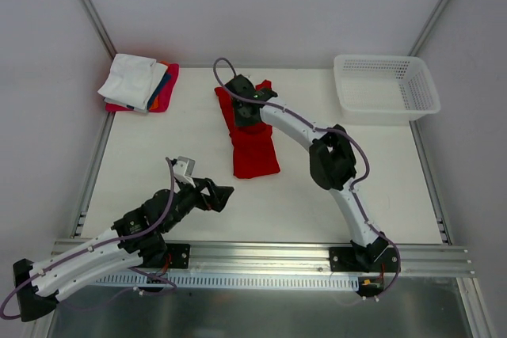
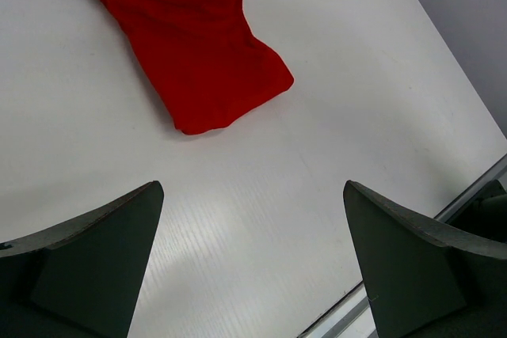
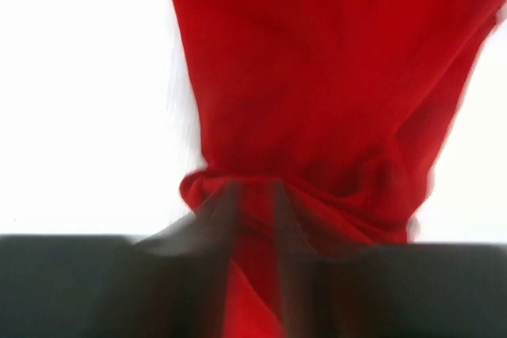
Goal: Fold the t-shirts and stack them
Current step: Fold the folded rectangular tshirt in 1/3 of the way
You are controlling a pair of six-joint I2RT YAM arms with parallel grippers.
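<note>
Evidently the right gripper (image 3: 253,195) was opening above the middle of the red t-shirt (image 1: 255,148), a narrow strip left of the basket (image 1: 388,110), its long axis running from basket level toward the arm bases. Further left of the basket, the left gripper (image 1: 220,194) stood spread, empty.

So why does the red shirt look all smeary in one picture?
Right wrist view: the bright red cloth t-shirt and the right gripper above it are blurred, and the table is washed out white; left wrist view: sharp, with the left gripper open; top view: clear, even light, soft shadows.
</note>
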